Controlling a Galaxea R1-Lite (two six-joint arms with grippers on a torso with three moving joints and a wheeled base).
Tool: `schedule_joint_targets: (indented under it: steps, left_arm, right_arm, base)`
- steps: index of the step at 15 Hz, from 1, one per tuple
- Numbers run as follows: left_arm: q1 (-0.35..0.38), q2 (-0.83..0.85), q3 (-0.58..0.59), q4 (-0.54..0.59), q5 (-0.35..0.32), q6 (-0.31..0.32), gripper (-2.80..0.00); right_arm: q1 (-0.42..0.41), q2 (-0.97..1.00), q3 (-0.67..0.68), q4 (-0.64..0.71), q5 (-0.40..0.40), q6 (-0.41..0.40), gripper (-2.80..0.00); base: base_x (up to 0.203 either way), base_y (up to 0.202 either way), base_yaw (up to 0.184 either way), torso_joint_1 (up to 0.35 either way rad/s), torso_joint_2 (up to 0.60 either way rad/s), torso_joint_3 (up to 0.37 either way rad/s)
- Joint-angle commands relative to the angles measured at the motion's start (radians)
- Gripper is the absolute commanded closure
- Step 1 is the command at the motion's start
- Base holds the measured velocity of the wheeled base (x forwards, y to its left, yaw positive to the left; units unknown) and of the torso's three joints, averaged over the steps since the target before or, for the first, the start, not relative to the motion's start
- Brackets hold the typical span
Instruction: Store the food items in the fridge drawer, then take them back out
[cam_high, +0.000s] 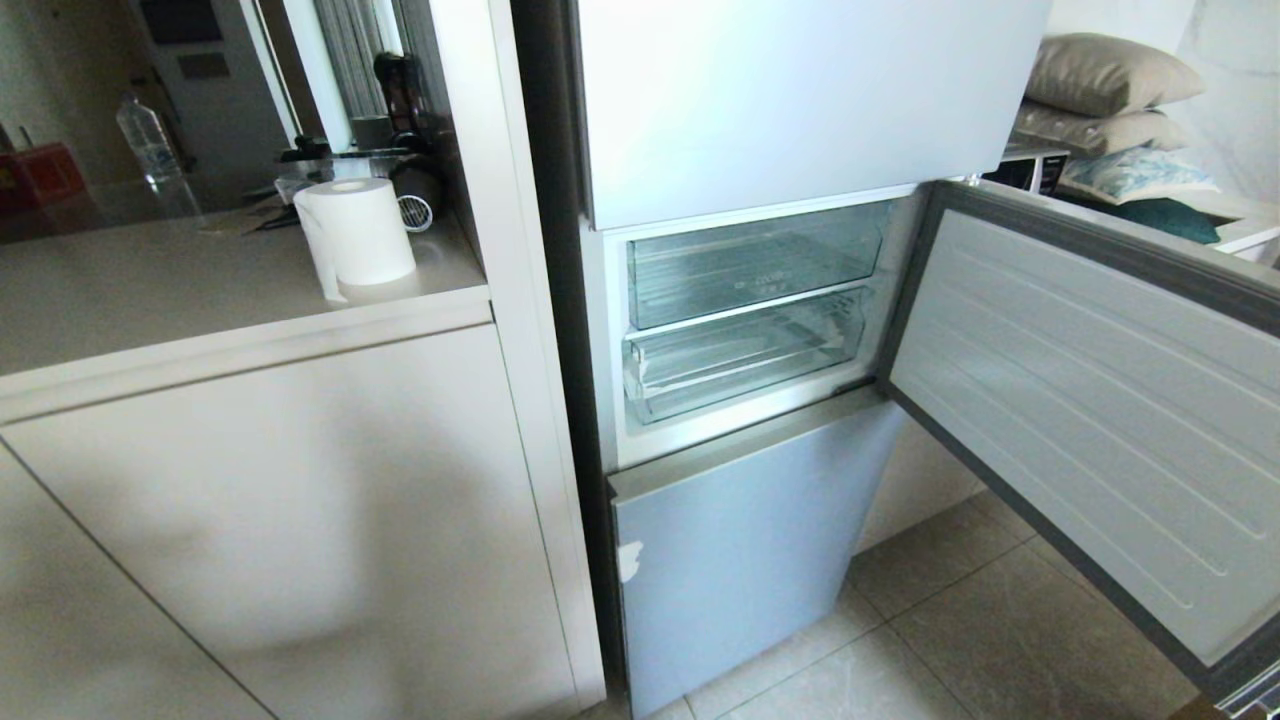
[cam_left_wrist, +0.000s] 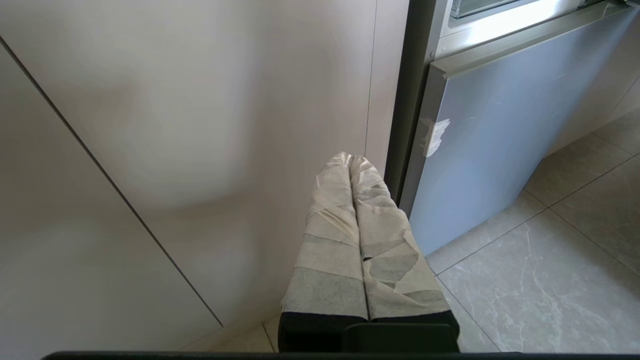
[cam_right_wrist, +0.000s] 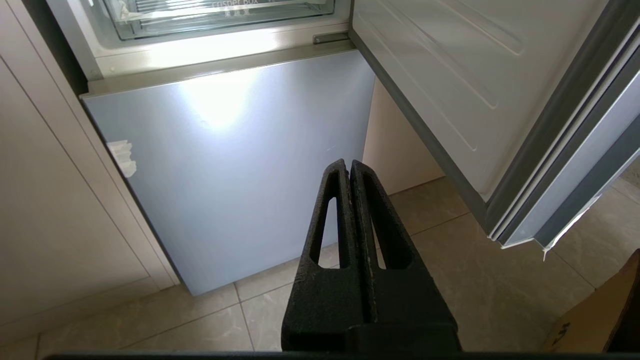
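Biggest risk I see: no food pieces show up in any view, so the robot could end up hunting around the tall silver fridge (cam_high: 760, 110) with nothing to store. The shallow clear plastic fridge drawer with the white front strip (cam_high: 740, 362) sits pushed in, under the taller clear drawer (cam_high: 755, 262). The tape-wrapped left claw (cam_left_wrist: 350, 162) and black right claw (cam_right_wrist: 348, 167) both hang low by the fridge's closed lower door, fingers pressed together (empty). The swung-open grey door (cam_high: 1090, 400) crowds the right arm, so reaching in could clip it.

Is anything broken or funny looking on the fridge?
Yes, a little. The lower fridge door has a torn white scrap stuck at its left edge, like leftover tape or a peeled sticker. The middle door hangs wide open, with both clear drawers looking empty.
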Motion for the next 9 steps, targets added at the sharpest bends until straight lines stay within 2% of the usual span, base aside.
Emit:
schedule_joint_targets:
  steps: [1,9]
  left_arm:
    - [0.0,0.002,0.0,0.001,0.001,0.0,0.0]
    - [0.0,0.002,0.0,0.001,0.001,0.001,0.0]
  right_arm:
    - [0.0,0.001,0.0,0.0,0.001,0.0,0.0]
    - [0.0,0.001,-0.002,0.0,0.001,-0.006,0.0]
  base:
    - [0.0,0.0,0.0,0.0,0.0,0.0]
    - [0.0,0.0,0.0,0.0,0.0,0.0]
